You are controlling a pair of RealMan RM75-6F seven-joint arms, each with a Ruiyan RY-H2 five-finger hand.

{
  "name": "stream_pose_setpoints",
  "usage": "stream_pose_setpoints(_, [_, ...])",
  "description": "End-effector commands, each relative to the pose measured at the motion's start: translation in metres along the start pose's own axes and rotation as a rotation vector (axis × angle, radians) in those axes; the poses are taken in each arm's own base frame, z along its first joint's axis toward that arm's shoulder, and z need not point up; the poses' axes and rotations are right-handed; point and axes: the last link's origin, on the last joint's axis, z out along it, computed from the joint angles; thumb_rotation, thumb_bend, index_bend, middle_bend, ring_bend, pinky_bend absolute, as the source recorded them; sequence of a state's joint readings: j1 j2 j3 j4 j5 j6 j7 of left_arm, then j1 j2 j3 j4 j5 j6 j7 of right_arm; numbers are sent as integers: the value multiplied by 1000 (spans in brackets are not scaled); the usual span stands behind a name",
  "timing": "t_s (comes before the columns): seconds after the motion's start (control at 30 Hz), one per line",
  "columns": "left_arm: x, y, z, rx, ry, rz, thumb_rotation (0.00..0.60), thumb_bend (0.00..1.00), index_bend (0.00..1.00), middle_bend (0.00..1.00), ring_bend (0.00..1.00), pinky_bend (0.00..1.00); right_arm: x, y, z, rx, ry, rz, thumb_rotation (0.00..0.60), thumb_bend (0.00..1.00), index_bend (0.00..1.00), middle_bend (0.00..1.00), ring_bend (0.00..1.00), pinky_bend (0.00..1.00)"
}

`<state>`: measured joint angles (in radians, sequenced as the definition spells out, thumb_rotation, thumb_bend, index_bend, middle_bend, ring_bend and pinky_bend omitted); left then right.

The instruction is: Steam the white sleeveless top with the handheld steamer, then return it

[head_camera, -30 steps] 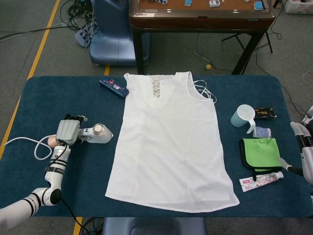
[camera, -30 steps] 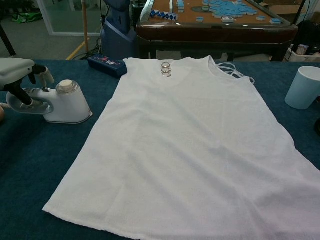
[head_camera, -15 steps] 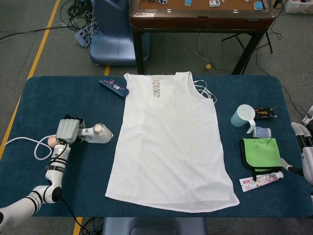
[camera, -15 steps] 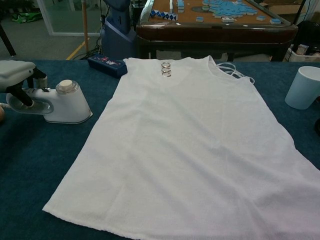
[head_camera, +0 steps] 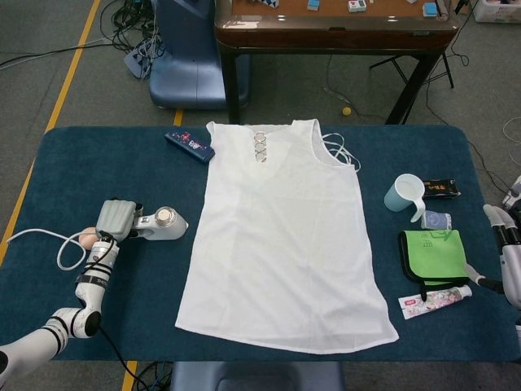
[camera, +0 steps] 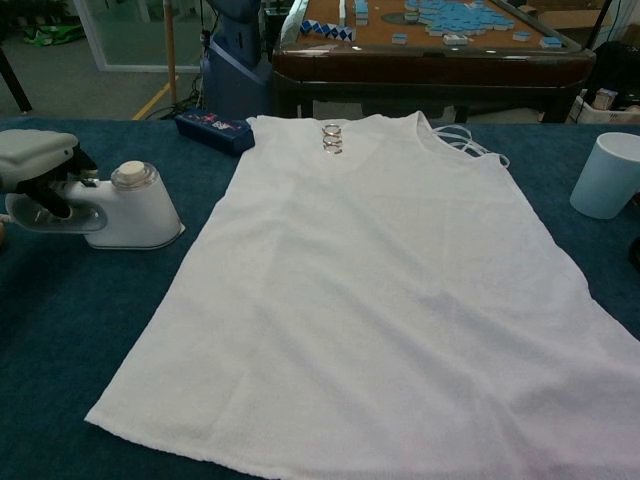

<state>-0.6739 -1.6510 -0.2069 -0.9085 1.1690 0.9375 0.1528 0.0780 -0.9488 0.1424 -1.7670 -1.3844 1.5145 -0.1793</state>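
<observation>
Looking down from the head view, we saw the white top (head_camera: 285, 236) spread flat in the middle of the dark blue tabletop (head_camera: 98, 163), its neckline at the far edge and its hem toward us. Just to its left stood the white steamer (head_camera: 160, 223), resting on the tabletop beside the top without touching it, with its cord (head_camera: 49, 240) looping off to the left. Our left hand (head_camera: 114, 220) sat over the steamer's handle. In the chest view the dark fingers (camera: 45, 195) were curled down through the handle loop and around it, so we judged the left hand (camera: 35, 155) was gripping the steamer (camera: 120, 205), which had not left the tabletop.

Our right hand (head_camera: 506, 252) hovered above the far right edge of the tabletop, only partly in the head view. It held nothing that we could see, and its fingers were open.

Near the top's left shoulder lay a small dark blue box (head_camera: 190, 146). On the right side of the tabletop we noted a pale blue cup (head_camera: 404, 193), a dark packet (head_camera: 440, 188) just beyond it, a folded green cloth (head_camera: 431, 257) nearer to us, and a tube (head_camera: 434, 300) lying just in front of the cloth. In the chest view the top (camera: 380, 290) filled most of the frame, with the cup (camera: 607, 175) at its right.
</observation>
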Motion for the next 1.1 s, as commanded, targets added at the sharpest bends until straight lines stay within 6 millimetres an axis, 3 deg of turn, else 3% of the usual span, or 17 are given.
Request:
stream_pose_setpoints(0.03, [0, -1, 2, -8, -12, -34, 600, 317, 721, 736, 619, 504, 0, 0, 0, 0, -1, 0, 600, 101, 0, 156, 98, 0])
stream_pose_setpoints(0.4, [5, -6, 10, -40, -7, -198, 600, 317, 826, 829, 693, 683, -1, -3, 1, -2, -6, -5, 600, 101, 0, 156, 98, 0])
stream_pose_setpoints(0.83, [13, -12, 24, -22, -60, -438, 600, 318, 867, 847, 711, 706, -3, -12, 3, 17, -29, -12, 600, 100, 0, 156, 101, 33])
stream_pose_setpoints(1.1, [22, -2, 21, -64, -66, -532, 600, 318, 868, 848, 712, 706, -9, -24, 4, 74, -73, -17, 600, 101, 0, 160, 110, 78])
